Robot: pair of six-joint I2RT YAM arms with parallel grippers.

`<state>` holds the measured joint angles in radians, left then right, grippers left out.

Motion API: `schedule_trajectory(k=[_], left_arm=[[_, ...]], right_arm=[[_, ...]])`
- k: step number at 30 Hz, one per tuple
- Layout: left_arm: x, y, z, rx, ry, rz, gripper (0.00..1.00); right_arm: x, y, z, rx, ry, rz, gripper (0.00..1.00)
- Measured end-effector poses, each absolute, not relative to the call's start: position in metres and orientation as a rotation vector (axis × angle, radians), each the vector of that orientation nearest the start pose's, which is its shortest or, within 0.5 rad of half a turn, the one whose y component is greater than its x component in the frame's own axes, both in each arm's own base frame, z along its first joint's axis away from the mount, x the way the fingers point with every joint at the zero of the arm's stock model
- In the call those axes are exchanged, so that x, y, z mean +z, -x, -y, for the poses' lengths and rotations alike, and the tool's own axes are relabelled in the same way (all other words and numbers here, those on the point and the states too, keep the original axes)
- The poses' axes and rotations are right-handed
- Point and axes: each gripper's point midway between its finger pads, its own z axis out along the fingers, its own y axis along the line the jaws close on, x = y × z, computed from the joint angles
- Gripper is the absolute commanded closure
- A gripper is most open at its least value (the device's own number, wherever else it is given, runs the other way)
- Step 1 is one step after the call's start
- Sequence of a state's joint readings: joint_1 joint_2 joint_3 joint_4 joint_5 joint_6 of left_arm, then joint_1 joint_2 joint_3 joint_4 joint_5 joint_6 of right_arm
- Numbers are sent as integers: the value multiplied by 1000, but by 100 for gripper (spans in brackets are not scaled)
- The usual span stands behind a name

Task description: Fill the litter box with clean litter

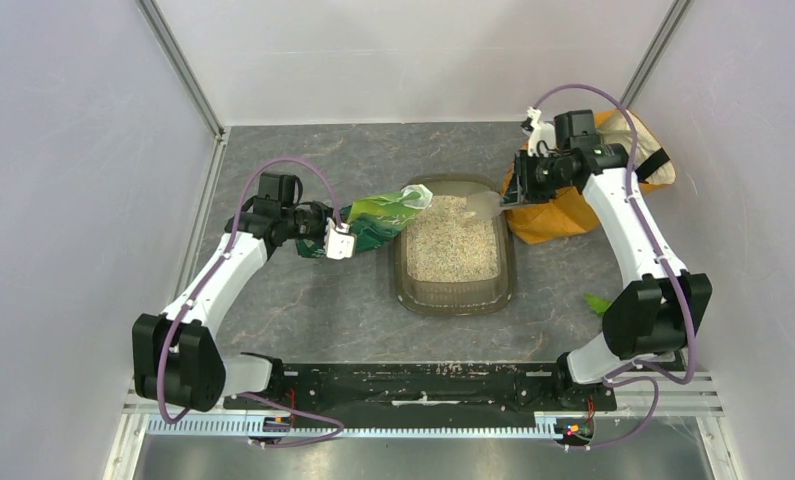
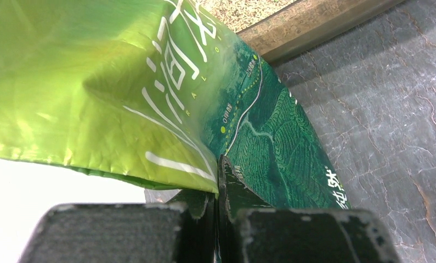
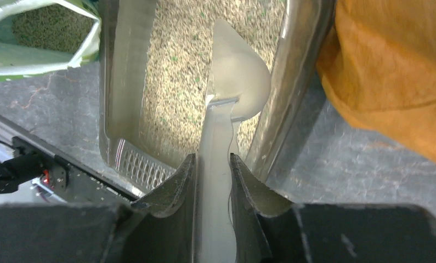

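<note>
While the left gripper (image 2: 218,211) clamps the green pouch (image 2: 95,82) at the rim of the litter box (image 1: 456,303), mid-table (image 1: 323,310), the right gripper (image 3: 211,181), closed on the scoop (image 3: 240,82), should level the clean litter (image 1: 453,245) gently, keeping granules inside.

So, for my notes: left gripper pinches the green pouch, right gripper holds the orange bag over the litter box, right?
No: the right gripper holds a pale scoop, not the orange bag, as the right wrist view shows. The rest stands.
</note>
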<state>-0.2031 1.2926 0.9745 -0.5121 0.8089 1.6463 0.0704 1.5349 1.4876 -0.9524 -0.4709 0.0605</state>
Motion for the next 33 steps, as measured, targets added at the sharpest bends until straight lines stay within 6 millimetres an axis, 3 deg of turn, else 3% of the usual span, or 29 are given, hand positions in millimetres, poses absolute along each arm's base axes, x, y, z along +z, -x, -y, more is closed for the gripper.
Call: schedule_trajectory(k=[5,7,13,21,26,33], left_arm=[[182,-325,166,-122,-1863,-977,98],[182,-324,165,-115,-1861,-981,98],[183,-320,163,-105,-1840,-1001,98],[180,-311,158,-85,-1820,-1021,98],[179,-307,154,-69,-1792,-1046,98],[175,-310,136,-19,-1686,-1140,98]], right_arm=[[222,-360,-130,573,312,-2476,100],[225,-359,-140,558,385,-2457,100],[229,-334,-149,549,539,-2433,100],[250,-305,-174,818,586,-2381,100],[259,-293,-190,988,545,-2366,100],[263,-273,-197,1080,420,-2348,100]])
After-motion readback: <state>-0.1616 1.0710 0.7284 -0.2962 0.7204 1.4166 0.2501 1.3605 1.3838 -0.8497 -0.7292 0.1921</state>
